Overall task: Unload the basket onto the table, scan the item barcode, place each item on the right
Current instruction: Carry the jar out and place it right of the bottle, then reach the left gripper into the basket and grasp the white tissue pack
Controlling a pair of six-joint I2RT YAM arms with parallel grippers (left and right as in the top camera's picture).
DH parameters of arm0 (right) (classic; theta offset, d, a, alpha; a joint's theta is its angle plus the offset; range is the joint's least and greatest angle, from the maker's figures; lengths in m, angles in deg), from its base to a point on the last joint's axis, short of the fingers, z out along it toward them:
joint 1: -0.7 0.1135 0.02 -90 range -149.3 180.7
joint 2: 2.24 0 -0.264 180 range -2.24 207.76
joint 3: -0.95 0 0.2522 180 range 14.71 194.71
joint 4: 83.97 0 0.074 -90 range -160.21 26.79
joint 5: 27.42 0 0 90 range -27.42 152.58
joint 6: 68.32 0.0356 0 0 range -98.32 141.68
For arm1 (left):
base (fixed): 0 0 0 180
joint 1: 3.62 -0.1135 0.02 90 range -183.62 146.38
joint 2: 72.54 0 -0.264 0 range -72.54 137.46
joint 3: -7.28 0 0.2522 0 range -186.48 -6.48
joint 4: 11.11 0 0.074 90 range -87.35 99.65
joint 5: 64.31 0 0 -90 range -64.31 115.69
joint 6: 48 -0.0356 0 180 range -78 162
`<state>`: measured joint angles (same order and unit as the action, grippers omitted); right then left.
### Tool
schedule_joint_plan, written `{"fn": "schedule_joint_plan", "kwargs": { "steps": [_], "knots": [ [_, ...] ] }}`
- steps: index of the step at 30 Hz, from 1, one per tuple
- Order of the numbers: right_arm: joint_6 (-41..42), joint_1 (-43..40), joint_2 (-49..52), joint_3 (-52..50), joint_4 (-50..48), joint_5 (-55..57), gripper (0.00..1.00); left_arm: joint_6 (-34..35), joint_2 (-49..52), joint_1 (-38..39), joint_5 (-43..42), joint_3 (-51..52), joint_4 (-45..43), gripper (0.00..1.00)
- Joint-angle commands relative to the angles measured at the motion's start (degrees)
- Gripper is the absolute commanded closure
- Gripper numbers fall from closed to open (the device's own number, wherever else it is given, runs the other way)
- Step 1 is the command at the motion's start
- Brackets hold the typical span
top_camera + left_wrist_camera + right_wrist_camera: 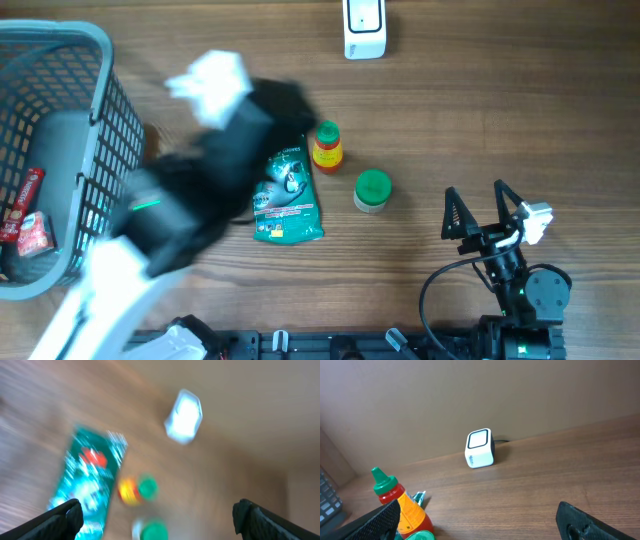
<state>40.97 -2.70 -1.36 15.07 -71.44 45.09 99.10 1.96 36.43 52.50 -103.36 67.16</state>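
The white scanner [364,28] stands at the table's far edge and also shows as the white scanner [480,448] and, blurred, the scanner [184,415]. A green pouch [288,195], a red sauce bottle [327,146] with a green cap and a green-lidded jar [372,190] lie mid-table. My left arm [200,170] is a motion blur over the pouch's left side. Its gripper [159,510] is open and empty above the pouch [87,477], bottle [132,490] and jar [152,531]. My right gripper [482,205] stands open and empty, right of the jar.
A grey mesh basket [100,40] fills the left side, with red packets [25,215] inside. The right arm's base and cable [530,290] sit at the front right edge.
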Motion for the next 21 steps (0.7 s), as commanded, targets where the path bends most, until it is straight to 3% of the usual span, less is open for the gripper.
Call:
{"fn": "schedule_joint_plan", "kwargs": {
  "steps": [1, 8, 14, 21],
  "knots": [
    [0.37, 0.28, -0.46, -0.07, -0.13, 0.83, 0.00, -1.38, -10.45, -18.84, 4.35, 0.11, 0.15, 0.00],
    [0.37, 0.28, -0.46, -0.07, -0.13, 0.83, 0.01, -1.18, -17.46, -58.75, 1.97, 0.13, 1.84, 0.00],
    [0.37, 0.28, -0.46, -0.07, -0.13, 0.83, 0.00, -1.18, -6.51, -84.41, -15.85, 0.13, 6.29, 0.00],
    [0.37, 0.28, -0.46, -0.07, -0.13, 0.83, 0.00, -0.96, 11.37, -94.14, -32.85, 0.13, 9.35, 0.00]
  ]
}}
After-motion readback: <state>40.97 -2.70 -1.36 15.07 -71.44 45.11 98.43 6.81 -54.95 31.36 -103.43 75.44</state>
